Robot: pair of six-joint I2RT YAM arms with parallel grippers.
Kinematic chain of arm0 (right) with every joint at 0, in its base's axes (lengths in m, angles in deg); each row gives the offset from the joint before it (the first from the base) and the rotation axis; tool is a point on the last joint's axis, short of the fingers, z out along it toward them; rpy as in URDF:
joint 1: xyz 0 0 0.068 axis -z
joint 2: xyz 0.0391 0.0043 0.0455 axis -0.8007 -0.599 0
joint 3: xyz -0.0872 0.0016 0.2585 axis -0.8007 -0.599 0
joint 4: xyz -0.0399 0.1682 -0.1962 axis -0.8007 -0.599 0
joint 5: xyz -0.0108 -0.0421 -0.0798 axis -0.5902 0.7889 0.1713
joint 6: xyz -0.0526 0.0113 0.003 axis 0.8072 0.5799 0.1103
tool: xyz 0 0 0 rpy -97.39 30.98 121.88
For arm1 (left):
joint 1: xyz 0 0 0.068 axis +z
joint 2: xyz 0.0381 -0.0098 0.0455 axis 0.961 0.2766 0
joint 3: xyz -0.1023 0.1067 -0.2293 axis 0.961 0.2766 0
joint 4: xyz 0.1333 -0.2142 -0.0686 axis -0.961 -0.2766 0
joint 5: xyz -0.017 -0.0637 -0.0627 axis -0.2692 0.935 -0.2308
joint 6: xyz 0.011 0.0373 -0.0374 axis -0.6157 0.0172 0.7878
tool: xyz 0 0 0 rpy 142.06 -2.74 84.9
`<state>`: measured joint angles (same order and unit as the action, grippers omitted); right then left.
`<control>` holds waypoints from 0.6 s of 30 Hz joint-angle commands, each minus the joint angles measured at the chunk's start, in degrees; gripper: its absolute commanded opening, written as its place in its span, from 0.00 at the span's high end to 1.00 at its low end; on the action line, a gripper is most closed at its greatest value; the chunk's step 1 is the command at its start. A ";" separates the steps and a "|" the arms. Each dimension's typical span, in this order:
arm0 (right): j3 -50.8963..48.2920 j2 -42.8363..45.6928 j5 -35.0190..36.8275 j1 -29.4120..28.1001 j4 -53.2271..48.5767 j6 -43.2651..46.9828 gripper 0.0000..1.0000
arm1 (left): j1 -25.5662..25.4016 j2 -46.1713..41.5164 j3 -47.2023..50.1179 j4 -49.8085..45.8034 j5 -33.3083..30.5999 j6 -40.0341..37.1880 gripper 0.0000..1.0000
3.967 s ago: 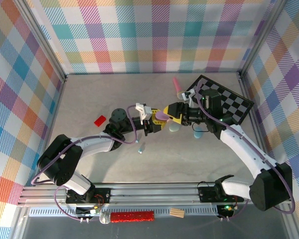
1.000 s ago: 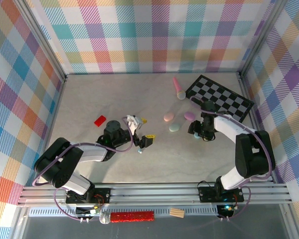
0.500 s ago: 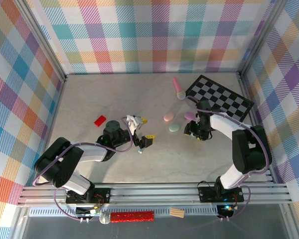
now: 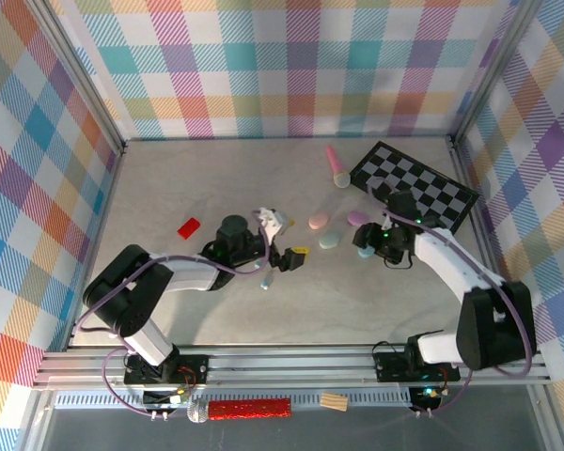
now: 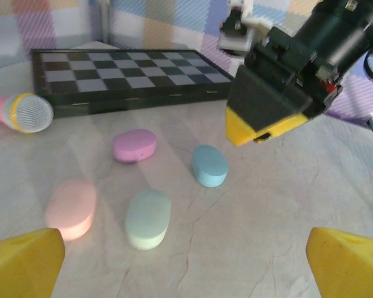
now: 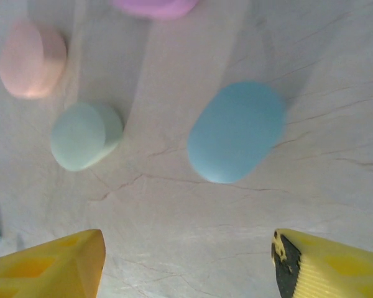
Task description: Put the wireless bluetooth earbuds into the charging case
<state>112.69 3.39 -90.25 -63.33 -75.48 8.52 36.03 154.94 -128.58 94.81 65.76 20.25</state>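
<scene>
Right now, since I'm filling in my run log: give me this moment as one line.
left claw open, empty | right claw open, near blue case, not gripping | blue earbud loose on table

Four closed pastel oval cases (image 5: pixel 148 217) clustered; tiny blue earbud (image 4: pixel 266 280) apart.

You have a pink case (image 5: pixel 71 208), mint case (image 5: pixel 148 218), purple case (image 5: pixel 134 144) and blue case (image 5: pixel 210 166). Chessboard (image 5: pixel 130 77), far right: black-and-white checks. Toy microphone (image 5: pixel 22 112): pink, yellow band. Block (image 4: pixel 188 226), left: red. Walls (image 4: pixel 291 66): pastel plaid.
</scene>
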 commanded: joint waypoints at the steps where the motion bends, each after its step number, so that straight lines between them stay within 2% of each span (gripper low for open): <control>1: -3.15 5.39 -1.96 5.83 0.72 -3.53 0.28 | -4.31 4.60 -9.90 -14.56 -3.61 -4.43 0.05; 4: -5.85 11.01 -4.64 12.42 1.09 -4.84 0.28 | -8.52 10.86 -20.73 -25.74 -9.44 -5.69 0.05; 8: -7.77 18.40 -5.26 18.47 -0.58 -3.77 0.28 | -11.70 19.88 -37.05 -41.69 -14.56 -1.52 0.03; 10: -8.05 21.21 -3.24 18.83 -2.17 -2.28 0.29 | -12.90 23.43 -42.96 -46.57 -15.25 0.48 0.03; 18: -11.36 28.98 -0.62 18.89 -3.92 -0.31 0.29 | -16.96 35.10 -64.86 -67.74 -26.41 3.50 0.03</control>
<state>102.75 31.15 -91.93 -44.62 -77.67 6.68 20.36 187.74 -187.94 40.06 45.30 21.58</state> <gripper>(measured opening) 0.714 0.971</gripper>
